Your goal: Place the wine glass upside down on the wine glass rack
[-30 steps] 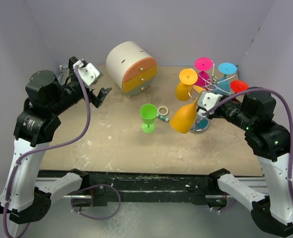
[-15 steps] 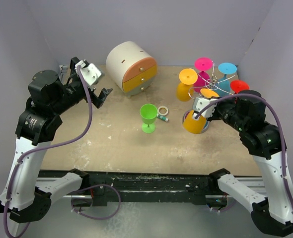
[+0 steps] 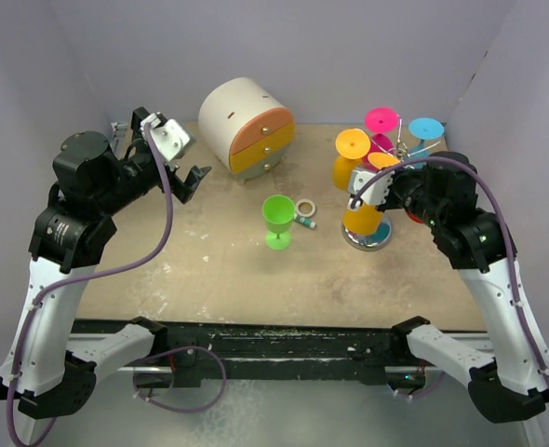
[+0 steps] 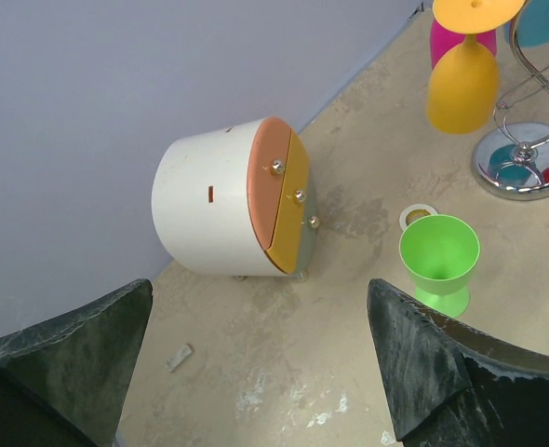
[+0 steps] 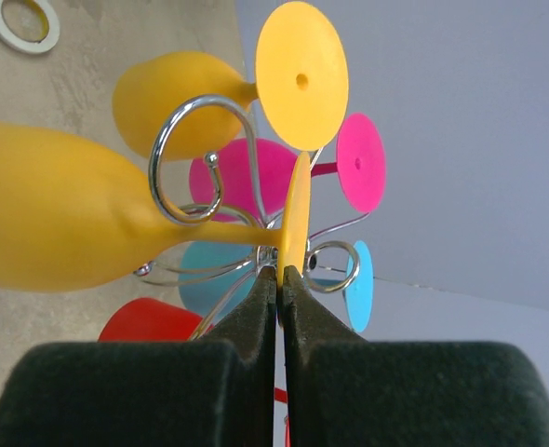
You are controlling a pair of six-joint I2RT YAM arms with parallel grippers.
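Note:
My right gripper is shut on the flat foot of a yellow-orange wine glass. The glass hangs upside down, its stem lying among the curled arms of the chrome wine glass rack. From above, its bowl hangs over the rack's shiny disc base, with my right gripper just above it. Yellow, pink, blue and red glasses hang inverted on the rack. A green wine glass stands upright mid-table. My left gripper hovers open and empty at the left, well away.
A white round drawer cabinet with orange and yellow drawers stands at the back centre. A tape roll and a small tube lie beside the green glass. Grey walls close in the back and both sides.
My right arm has swung the yellow-orange glass from a tilt in front of the rack back into the rack's arms, bowl now pointing down. The left arm has not moved.

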